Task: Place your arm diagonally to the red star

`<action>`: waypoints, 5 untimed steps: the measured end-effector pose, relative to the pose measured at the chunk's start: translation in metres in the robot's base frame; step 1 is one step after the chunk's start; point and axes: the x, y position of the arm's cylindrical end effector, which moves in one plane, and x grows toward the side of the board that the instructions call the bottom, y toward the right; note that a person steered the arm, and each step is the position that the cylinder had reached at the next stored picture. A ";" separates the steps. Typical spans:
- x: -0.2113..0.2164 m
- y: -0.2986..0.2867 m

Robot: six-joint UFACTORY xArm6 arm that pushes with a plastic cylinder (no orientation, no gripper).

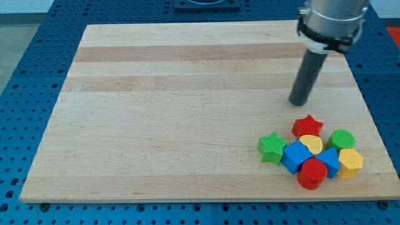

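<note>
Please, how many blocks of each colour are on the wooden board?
Red: 2, the red star and a red block
Green: 2, the green star and a green block
Blue: 2, and
Yellow: 2, and
Total: 8

Arm entering from the view's top right, dark rod upright, my tip (299, 103) on the board

Wooden board (175, 112) on blue pegboard (37, 62), green star (271, 148), blue cube (295, 156), red cylinder (312, 173), yellow hexagonal block (350, 162), green cylinder (342, 139)
</note>
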 end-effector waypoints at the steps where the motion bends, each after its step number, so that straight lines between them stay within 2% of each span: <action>1: 0.001 -0.056; 2: 0.002 -0.085; 5: 0.002 -0.097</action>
